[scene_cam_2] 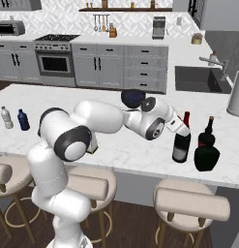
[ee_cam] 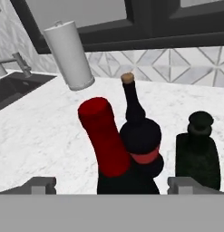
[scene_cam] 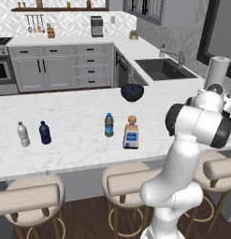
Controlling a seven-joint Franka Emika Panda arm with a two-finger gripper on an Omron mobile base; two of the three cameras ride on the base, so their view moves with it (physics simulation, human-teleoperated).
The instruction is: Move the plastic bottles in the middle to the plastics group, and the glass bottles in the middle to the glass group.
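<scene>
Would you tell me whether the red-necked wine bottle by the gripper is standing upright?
Yes, upright: the wine bottle stands base-down on the counter, red neck up, beside the gripper.

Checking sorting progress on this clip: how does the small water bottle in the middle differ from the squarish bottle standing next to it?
The water bottle is slim and round with a blue cap; the squarish bottle is broader and flat-faced with a tan stopper. The water bottle's blue label is a narrow band, the squarish bottle's a large front panel. The water bottle looks bluish, the squarish one tan. Both stand upright on the island counter, apart from each other.
</scene>
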